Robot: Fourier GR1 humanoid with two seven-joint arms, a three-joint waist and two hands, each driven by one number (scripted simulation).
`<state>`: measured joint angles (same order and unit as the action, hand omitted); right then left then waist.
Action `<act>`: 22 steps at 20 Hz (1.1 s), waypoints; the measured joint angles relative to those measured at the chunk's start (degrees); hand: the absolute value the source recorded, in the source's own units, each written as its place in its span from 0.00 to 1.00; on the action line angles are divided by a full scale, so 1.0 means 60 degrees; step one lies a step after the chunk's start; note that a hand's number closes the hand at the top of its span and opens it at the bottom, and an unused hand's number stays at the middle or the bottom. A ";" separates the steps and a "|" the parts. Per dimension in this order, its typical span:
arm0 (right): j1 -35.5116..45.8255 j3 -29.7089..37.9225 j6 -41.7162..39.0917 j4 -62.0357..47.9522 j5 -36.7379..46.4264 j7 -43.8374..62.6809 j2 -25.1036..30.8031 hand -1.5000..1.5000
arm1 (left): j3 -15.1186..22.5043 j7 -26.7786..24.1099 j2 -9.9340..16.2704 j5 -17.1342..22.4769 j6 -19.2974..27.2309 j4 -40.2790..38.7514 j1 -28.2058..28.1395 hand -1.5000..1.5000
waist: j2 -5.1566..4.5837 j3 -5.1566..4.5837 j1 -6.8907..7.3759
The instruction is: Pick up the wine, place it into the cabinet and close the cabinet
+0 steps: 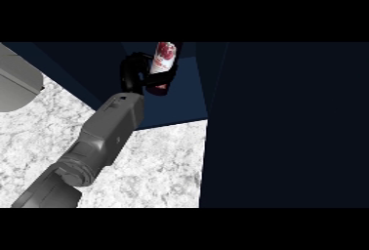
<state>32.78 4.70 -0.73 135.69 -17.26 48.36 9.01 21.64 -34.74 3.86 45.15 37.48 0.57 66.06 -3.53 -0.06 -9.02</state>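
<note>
Overhead, left robot hand (134, 68) curled round wine bottle (163, 57) inside cabinet (189, 100).

A white speckled counter (158, 166) fills the lower left of the view, and a grey, rounded-cornered object (16, 80), too cut off to identify, lies at its far left edge.
</note>
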 measured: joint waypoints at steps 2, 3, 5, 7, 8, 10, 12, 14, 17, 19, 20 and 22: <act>-0.0026 0.0006 -0.0011 -0.0012 -0.0003 -0.0043 -0.0019 0.00 | 0.0175 0.0060 0.0057 -0.0189 0.0324 -0.0036 -0.0056 1.00 | -0.0011 0.0001 0.0002; -0.0031 -0.0013 -0.0039 -0.0015 -0.0007 -0.0063 -0.0021 0.00 | 0.0241 0.0109 0.0071 -0.0262 0.0471 -0.0034 -0.0073 1.00 | -0.0017 0.0008 0.0000; -0.0038 -0.0002 -0.0072 -0.0011 -0.0024 -0.0075 -0.0015 0.00 | 0.0325 0.0215 0.0092 -0.0360 0.0689 -0.0017 -0.0105 1.00 | -0.0019 0.0009 -0.0024; -0.0064 -0.0028 -0.0111 0.0004 -0.0032 -0.0061 0.0008 0.00 | 0.0412 0.0318 0.0152 -0.0459 0.0824 0.0028 -0.0157 1.00 | -0.0035 0.0005 -0.0098; -0.0053 -0.0015 -0.0111 0.0001 -0.0034 -0.0076 0.0003 0.00 | 0.0442 0.0339 0.0167 -0.0496 0.0872 0.0051 -0.0173 1.00 | -0.0045 0.0004 -0.0109; -0.0011 -0.0037 -0.0113 -0.0002 -0.0037 -0.0085 -0.0006 0.00 | 0.0564 0.0398 0.0193 -0.0633 0.0995 0.0101 -0.0223 1.00 | -0.0058 0.0002 -0.0133; 0.0009 -0.0083 -0.0144 -0.0001 -0.0042 -0.0086 -0.0004 0.00 | 0.0672 0.0494 0.0217 -0.0753 0.0940 0.0109 -0.0278 0.00 | -0.0074 -0.0002 -0.0162; -0.0010 -0.0124 -0.0139 -0.0001 -0.0041 -0.0103 -0.0036 0.00 | 0.0651 0.0597 0.0223 -0.0738 0.0771 0.0104 -0.0279 0.00 | -0.0070 -0.0005 -0.0165; 0.0007 -0.0152 -0.0122 -0.0008 -0.0043 -0.0106 -0.0068 0.00 | 0.0614 0.0721 0.0228 -0.0708 0.0685 0.0104 -0.0279 0.00 | -0.0069 -0.0002 -0.0166; 0.0076 -0.0199 -0.0076 -0.0009 -0.0033 -0.0082 -0.0075 0.00 | 0.0578 0.0839 0.0228 -0.0676 0.0577 0.0140 -0.0274 0.00 | -0.0070 -0.0022 -0.0146; 0.0073 -0.0209 -0.0080 -0.0006 -0.0033 -0.0068 -0.0067 0.00 | 0.0558 0.0891 0.0232 -0.0659 0.0549 0.0135 -0.0277 0.00 | -0.0066 -0.0023 -0.0152; 0.0081 -0.0239 -0.0087 -0.0005 -0.0032 -0.0057 -0.0060 0.00 | 0.0549 0.0934 0.0232 -0.0657 0.0459 0.0140 -0.0277 0.00 | -0.0069 -0.0018 -0.0149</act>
<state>33.27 3.27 -1.25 135.66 -17.45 48.02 8.65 24.94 -29.14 5.26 41.20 40.24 1.41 64.40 -3.94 -0.17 -9.91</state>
